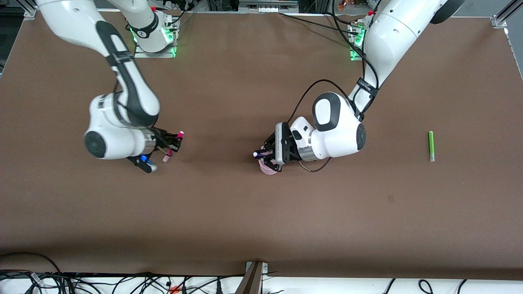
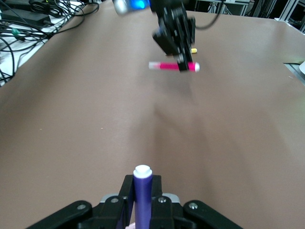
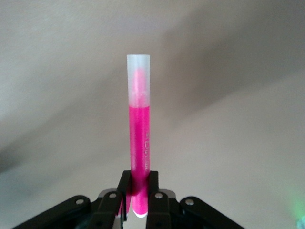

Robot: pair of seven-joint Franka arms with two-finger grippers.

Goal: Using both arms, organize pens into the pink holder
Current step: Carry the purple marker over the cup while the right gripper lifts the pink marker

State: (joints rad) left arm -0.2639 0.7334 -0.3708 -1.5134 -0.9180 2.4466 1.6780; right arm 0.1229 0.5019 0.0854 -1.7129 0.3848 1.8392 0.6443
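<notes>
Two pens clamped: magenta pen (image 3: 139, 138) in right end effector (image 3: 138, 198), purple pen (image 2: 142, 193) in left end effector (image 2: 141, 210), mostly hiding pink holder (image 1: 267, 168).

A wide brown matte desk (image 1: 229, 212) fills the view. Tangled black cables (image 1: 122, 283) lie along its white near edge. Green lights (image 1: 173, 51) glow at its top edge.

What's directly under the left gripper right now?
The small pale pink round plastic cup sits under the left gripper, which holds the dark purple-blue pen. Most of the cup, including its inside, is covered.
</notes>
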